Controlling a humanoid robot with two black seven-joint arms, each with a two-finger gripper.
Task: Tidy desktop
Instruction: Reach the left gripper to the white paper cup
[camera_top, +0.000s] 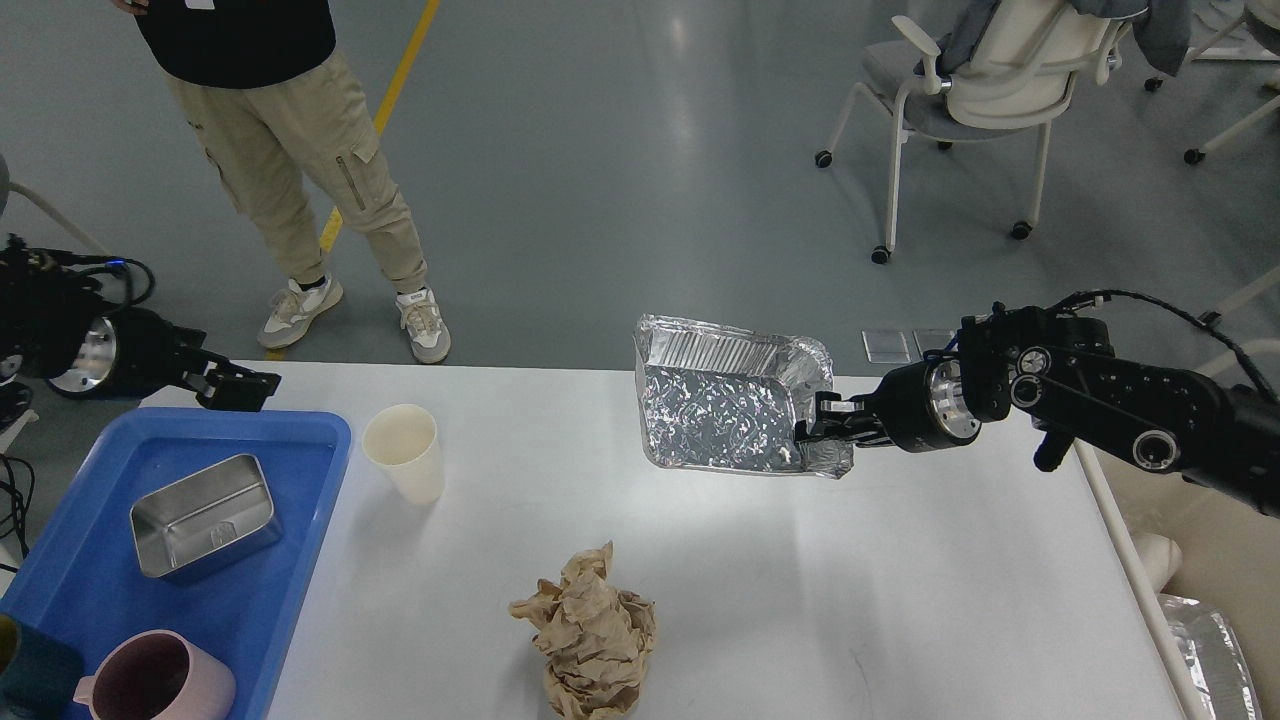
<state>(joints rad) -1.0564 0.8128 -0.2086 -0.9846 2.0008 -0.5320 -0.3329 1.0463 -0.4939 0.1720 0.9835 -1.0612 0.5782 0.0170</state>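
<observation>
Head view: the white desktop surface (760, 590) fills the lower frame. The right end effector (818, 425) is clamped on the foil tray's (722, 405) right rim, tray tilted above the surface. Left of the tray stands a paper cup (404, 452); nearer, crumpled brown paper (588, 632). The left end effector (240, 388) hovers by the blue tray (310, 490); whether its fingers are apart, I cannot tell.

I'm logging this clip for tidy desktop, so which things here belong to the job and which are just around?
Part of the job:
desktop
foil tray, gripped at its edge by the right gripper
paper cup
crumpled brown paper
blue tray with steel box and pink mug
left gripper, holding nothing

Just around:
person
chair
</observation>
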